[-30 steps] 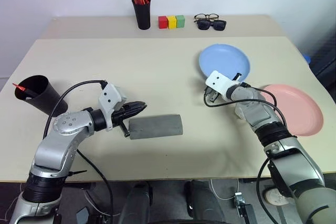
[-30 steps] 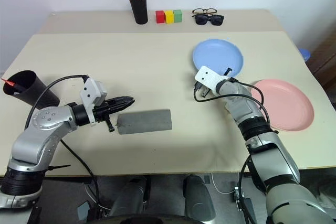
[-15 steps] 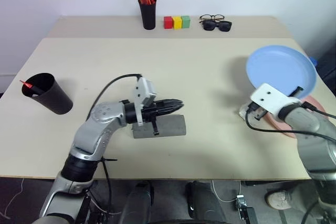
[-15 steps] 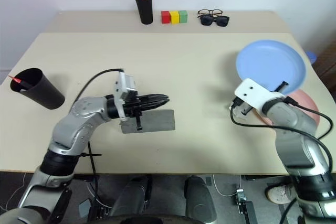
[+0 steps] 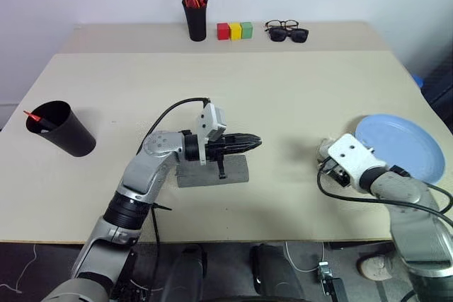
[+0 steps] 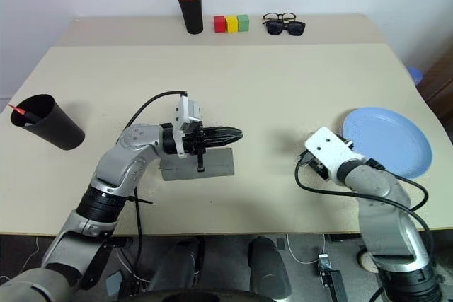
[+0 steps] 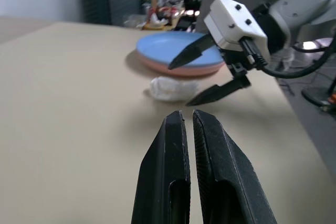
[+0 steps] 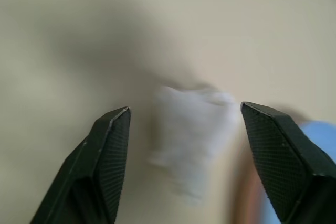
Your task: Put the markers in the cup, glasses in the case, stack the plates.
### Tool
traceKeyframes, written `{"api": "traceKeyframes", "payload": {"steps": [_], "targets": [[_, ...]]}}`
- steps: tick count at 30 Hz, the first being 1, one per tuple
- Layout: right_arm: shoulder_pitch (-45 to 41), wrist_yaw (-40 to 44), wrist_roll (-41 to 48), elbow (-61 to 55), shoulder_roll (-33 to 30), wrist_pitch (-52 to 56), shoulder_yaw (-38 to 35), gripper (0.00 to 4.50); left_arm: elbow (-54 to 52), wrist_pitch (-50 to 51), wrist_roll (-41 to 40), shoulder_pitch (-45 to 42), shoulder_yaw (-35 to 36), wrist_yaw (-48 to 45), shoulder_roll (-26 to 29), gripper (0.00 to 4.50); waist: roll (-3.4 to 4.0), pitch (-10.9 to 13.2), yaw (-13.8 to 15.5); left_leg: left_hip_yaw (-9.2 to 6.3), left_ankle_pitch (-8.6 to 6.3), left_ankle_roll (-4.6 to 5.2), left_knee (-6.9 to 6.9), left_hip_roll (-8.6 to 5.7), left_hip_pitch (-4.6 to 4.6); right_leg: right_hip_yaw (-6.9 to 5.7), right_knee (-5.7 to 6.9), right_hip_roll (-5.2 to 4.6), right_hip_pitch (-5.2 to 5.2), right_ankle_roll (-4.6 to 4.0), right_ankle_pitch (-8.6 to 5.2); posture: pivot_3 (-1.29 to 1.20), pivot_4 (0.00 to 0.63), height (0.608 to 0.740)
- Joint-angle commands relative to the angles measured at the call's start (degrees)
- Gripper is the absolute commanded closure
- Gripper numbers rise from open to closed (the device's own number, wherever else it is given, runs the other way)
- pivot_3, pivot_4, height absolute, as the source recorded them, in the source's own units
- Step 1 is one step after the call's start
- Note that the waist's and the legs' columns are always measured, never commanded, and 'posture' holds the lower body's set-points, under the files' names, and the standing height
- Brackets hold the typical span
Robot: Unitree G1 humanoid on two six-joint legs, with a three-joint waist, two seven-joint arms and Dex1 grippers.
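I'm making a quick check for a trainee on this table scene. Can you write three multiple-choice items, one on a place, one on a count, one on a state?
1. Where is the blue plate?
A. On the pink plate
B. Beside the black cup
C. On the grey case

2. How many small coloured blocks stand at the back of the table?
A. Two
B. Three
C. Five

3. How are the right gripper's fingers?
A. Pressed shut
B. Closed on the plate
C. Spread open, empty

Key: 1 A, the left wrist view shows blue lying over a pink rim. 2 B, red, yellow and green. 3 C, both wrist views show a wide gap with nothing between.
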Motion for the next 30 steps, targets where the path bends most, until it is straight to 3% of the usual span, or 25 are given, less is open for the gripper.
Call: {"api": "traceKeyframes", "payload": {"steps": [1, 5, 9, 19, 22, 28, 30], "targets": [[-0.8, -2.2, -0.6, 2.4, -0.6, -1.6, 0.1, 1.07, -3.0, 0.2, -0.1, 0.6, 1.0, 1.1, 0.5, 4.26, 0.00, 0.0, 0.2, 0.00, 0.00, 0.00, 0.00, 0.00, 0.00, 0.00, 0.00, 0.00, 0.00, 0.00, 0.00, 0.00, 0.150, 0.740], [-1.4, -5.3, -2.3, 5.3, -1.2, -3.9, 0.8, 2.38, -5.1, 0.9, -0.5, 2.6, 1.6, 1.8, 1.9, 4.26, 0.00, 0.0, 0.3, 0.01, 0.00, 0.00, 0.00, 0.00, 0.00, 0.00, -0.03, -0.01, 0.02, 0.00, 0.00, 0.00, 0.150, 0.740], [-1.3, -5.7, -2.3, 2.7, -1.7, -3.1, -0.4, 4.47, -6.1, 2.3, -1.1, 3.8, 2.2, 3.4, 2.2, 4.26, 0.00, 0.0, 0.2, 0.01, 0.00, 0.00, -0.01, 0.00, 0.00, 0.00, -0.02, -0.01, 0.01, 0.00, 0.00, 0.00, 0.150, 0.740], [-1.8, -11.3, -10.3, 0.9, -8.9, 2.1, -8.9, 4.47, -1.2, -2.2, 2.8, 4.1, 7.8, 12.5, 1.6, 4.26, 0.01, 0.0, 0.4, 0.01, 0.00, 0.00, -0.01, -0.01, -0.01, -0.02, -0.03, -0.01, 0.00, 0.00, 0.00, 0.00, 0.150, 0.740], [-0.6, -10.3, -9.2, 3.1, -9.5, 2.6, -10.3, 3.61, -0.8, -3.3, 3.1, 5.4, 9.6, 13.0, 3.0, 4.26, -0.01, 0.0, 0.3, 0.00, 0.00, 0.00, -0.03, -0.01, -0.02, -0.02, -0.07, -0.01, 0.00, 0.00, 0.00, 0.00, 0.150, 0.740], [-3.7, -9.8, -8.2, 7.7, -10.8, -7.2, -5.5, 0.61, -3.9, -5.4, 4.0, 11.2, 14.7, 16.1, 6.3, 4.26, 0.04, 0.0, -0.1, 0.03, 0.00, 0.00, -0.04, 0.00, 0.02, 0.00, -0.03, -0.01, 0.00, 0.00, 0.00, 0.00, 0.150, 0.740], [-6.0, -8.4, -4.8, 8.5, -8.9, -10.3, -4.9, 0.61, -6.0, -6.2, 4.5, 14.6, 17.2, 18.0, 7.3, 4.26, 0.04, 0.0, -0.4, 0.05, 0.00, 0.00, -0.03, 0.01, 0.03, 0.01, -0.04, -0.01, 0.00, 0.00, 0.00, 0.00, 0.150, 0.740]]}}
